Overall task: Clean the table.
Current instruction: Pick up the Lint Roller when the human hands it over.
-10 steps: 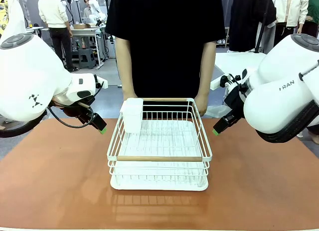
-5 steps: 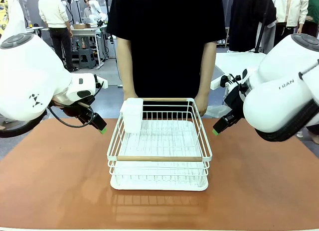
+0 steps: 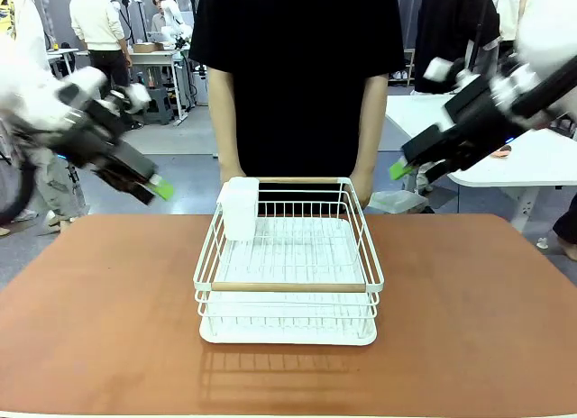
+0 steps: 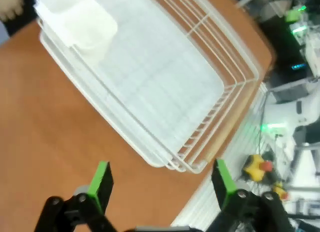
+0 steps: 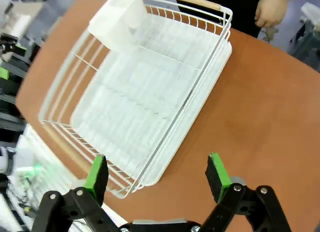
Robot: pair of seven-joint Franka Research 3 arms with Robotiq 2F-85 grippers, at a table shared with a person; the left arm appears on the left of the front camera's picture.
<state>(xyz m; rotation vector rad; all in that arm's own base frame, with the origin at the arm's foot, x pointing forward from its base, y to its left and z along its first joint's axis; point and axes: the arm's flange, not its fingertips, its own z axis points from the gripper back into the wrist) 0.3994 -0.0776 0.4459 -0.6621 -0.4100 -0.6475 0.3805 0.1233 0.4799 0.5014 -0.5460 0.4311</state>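
Front view: the left gripper [image 3: 153, 186] and the right gripper [image 3: 403, 168] both hang raised, one on each side of the white wire dish rack [image 3: 288, 265]. Each is well apart from it, and both are blurred, so the jaw gap can't be read here. The rack sits mid-way on the reddish-brown table [image 3: 99, 328], below and between the two sets of jaws. A white utensil cup [image 3: 240, 207] hangs on its far left corner. The person's hand [image 3: 365, 187] is at the far right corner. Step, as a guess: withdrawal, nothing gripped. The rack is the one thing left on the table, and it probably stays there. The next move likely takes both arms further up and away from the rack, with the jaws empty.

Left wrist view: jaws wide, nothing between the green pads [image 4: 101, 178]. The wrist is pitched down at the table. The rack lies ahead of the tips, with one corner about in line with the gap, and the cup is at its far end. Bare table sits under the pads.

Right wrist view: jaws wide too, nothing held. The rack is ahead, towards one pad, with a corner just past that tip. Bare table lies ahead of the other pad, and the hand is far ahead at the rack's far end.
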